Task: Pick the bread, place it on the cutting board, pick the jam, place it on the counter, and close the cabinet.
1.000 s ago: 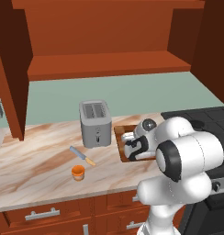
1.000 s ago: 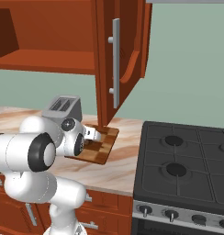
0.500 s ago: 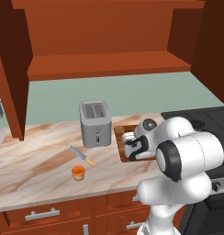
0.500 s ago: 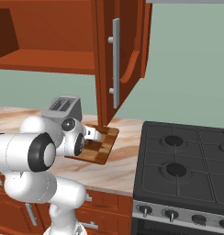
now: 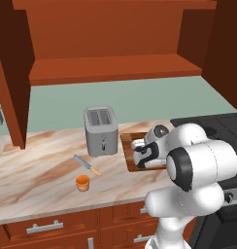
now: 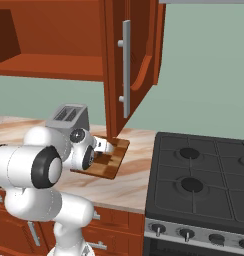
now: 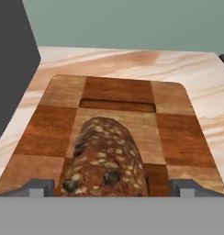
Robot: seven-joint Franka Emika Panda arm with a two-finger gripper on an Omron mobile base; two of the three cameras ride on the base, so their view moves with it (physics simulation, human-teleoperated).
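The arm's white bulk hides part of the cutting board (image 5: 129, 146) in both base views. The bread (image 7: 106, 158) lies on it between the spread gripper (image 7: 112, 187) tips – nothing gripped. Toaster (image 5: 101, 130) stands beside; knife (image 5: 87, 165) and jam (image 5: 82, 182) rest on the counter (image 5: 38, 175). Arm moved slightly since earlier.

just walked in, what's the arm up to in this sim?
The bread lies on the cutting board, and the gripper sits low over it with jaws open to either side of the loaf, not clamped. The jam is already on the counter, near a knife and in front of the toaster. The cabinet doors are open, so closing them is still to be done.
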